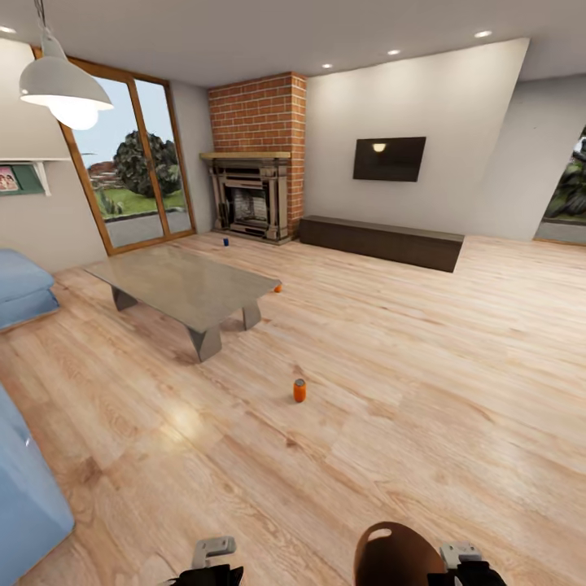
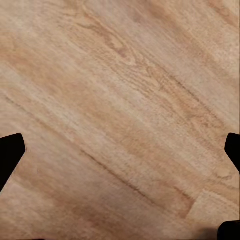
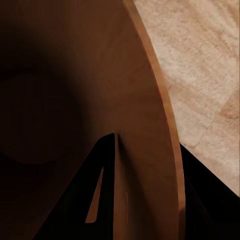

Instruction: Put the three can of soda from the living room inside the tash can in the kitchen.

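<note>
The three can of soda stand apart on the floor (image 1: 423, 366): blue can (image 1: 225, 241) by the fireplace (image 1: 248, 199), one orange can (image 1: 277, 287) beside the tabletop (image 1: 183, 281), the nearest orange can (image 1: 299, 391) ahead of you. Your left claw (image 2: 120, 155) hangs wide open, empty. Your right claw (image 3: 145, 200) clamps the tash can (image 1: 395, 553) by its wall. Roll straight to the nearest can and keep the bin level.

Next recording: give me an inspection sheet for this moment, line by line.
Surface: light wood floor.
Job's things: orange can upright on the floor; second orange can by the coffee table; blue can before the fireplace; brown bin held at the right gripper.
Clutter: nothing seen.
Grippers: right shut on the bin's rim; left gripper open over floor.
Cables: nothing seen.
Surroundings: TV, bench, sofa.
</note>
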`<state>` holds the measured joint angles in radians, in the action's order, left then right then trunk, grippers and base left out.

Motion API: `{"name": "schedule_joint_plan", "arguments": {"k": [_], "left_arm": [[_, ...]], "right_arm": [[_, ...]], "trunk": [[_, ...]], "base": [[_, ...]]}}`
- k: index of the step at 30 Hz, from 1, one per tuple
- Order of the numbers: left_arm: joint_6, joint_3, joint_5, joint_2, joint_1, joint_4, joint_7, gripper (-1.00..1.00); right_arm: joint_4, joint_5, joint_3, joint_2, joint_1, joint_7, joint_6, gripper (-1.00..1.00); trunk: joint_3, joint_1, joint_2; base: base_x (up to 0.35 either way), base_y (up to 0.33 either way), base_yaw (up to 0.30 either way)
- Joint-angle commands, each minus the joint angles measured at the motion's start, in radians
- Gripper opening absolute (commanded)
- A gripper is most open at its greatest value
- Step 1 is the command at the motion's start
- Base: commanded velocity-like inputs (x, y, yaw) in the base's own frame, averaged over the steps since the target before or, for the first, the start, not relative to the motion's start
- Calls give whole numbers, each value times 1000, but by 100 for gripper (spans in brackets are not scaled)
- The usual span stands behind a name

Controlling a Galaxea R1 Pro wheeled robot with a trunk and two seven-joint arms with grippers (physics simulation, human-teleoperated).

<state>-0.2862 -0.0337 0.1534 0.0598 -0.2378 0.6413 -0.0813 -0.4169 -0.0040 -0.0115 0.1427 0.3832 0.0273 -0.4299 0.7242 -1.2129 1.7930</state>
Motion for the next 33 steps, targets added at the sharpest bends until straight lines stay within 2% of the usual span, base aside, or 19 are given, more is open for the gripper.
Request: {"name": "schedule_joint_plan", "arguments": {"k": [1,25,31,33], "left_arm": [[1,0,0,0,0,0,0,100],[15,0,-2,0,0,0,0,100],[16,-1,-2,1,0,0,0,100],[16,-6,-2,1,0,0,0,100]], "right_arm": [[0,-7,-1,0,0,6,0,-100],[-5,-7,-1,0,0,4,-1,-100],[-25,-7,-3,0,1,3,-22,-100],[-50,-7,-4,1,4,3,-70,-100]], "trunk": [[0,0,0],[2,0,0],[2,0,0],[2,0,0]], "base": [[294,160,-1],[336,21,0],[342,0,0],[342,0,0]]}}
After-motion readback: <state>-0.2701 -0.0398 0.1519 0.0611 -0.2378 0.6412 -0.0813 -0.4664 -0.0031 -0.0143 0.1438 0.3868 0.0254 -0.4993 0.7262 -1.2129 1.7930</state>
